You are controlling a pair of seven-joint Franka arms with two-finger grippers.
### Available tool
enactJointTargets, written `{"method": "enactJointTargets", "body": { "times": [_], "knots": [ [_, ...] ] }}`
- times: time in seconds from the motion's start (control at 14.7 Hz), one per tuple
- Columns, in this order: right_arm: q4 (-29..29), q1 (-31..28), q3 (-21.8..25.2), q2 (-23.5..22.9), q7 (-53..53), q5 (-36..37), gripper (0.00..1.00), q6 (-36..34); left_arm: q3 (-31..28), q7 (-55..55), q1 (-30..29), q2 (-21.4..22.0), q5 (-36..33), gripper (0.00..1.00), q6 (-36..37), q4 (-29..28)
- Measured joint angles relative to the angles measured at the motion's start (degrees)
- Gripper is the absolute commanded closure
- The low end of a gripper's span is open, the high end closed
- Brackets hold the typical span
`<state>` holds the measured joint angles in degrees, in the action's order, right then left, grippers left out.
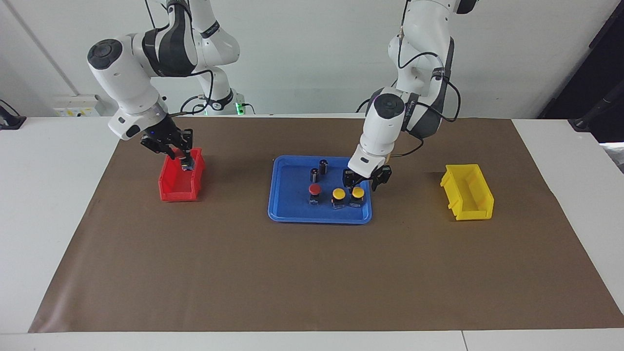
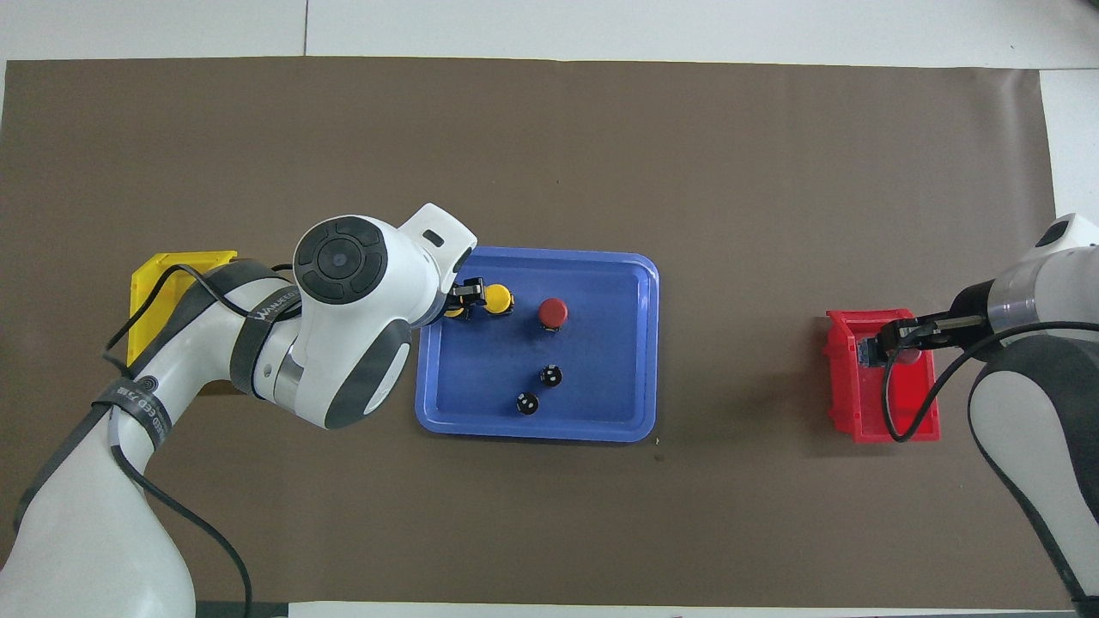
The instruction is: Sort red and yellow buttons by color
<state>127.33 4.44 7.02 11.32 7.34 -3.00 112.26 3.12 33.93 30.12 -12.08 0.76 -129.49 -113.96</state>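
Red domed push-button on a small black-and-silver block (image 1: 185,165), clamped in the right tool (image 1: 182,160), hangs over the open red plastic bin (image 1: 171,187) at the right arm's end of the bench; in the overhead view the button's block (image 2: 869,353) shows just over the bin's (image 2: 859,412) inner space, not resting on the floor as far as can be told. Right tool (image 2: 893,342) closed on it, fingertips pinching the cap.

Second red domed push-button (image 1: 315,192) stands upright in the blue plastic tray (image 1: 292,214) at mid-bench, free of both tools. Beside it, toward the left arm's end, two yellow domed push-buttons in a row: one (image 1: 339,196) untouched, the other (image 1: 358,195) directly under the left tool (image 1: 361,182), which is low over the cap. Overhead, the left tool (image 2: 459,296) covers that button; the neighbouring yellow one (image 2: 497,299) is just beside it. The left tool's jaws are still mostly open, not gripping yet.

Two dark cylinders with silvery tops (image 1: 319,170) stand in the tray, nearer to the robots than the buttons. Yellow plastic bin (image 1: 467,191) sits at the left arm's end, well apart from the tray. Brown mat (image 1: 312,273) covers the bench.
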Motion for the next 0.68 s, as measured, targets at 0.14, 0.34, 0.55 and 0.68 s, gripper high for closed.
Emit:
{"method": "enactJointTargets", "body": {
  "times": [0.14,0.34,0.55,0.68],
  "knots": [
    [2.96,-0.44,-0.01,0.67,1.03,1.57,0.77,1.31,0.0,0.33,0.47,-0.88,0.0,0.31,-0.97,-0.04],
    [3.96,-1.67,-0.08,0.85,1.16,3.34,0.77,1.4,-0.02,0.5,0.56,-1.55,0.0,0.33,-1.9,-0.04],
    [5.22,-3.45,-0.09,0.87,1.54,3.39,0.77,1.76,-0.14,0.53,0.56,-1.55,0.0,0.38,-2.1,-0.03],
    [7.01,-4.41,-0.1,0.87,1.8,3.39,0.77,3.92,-0.19,0.54,0.56,-1.55,0.0,0.41,-2.09,-0.03]
  ]
}}
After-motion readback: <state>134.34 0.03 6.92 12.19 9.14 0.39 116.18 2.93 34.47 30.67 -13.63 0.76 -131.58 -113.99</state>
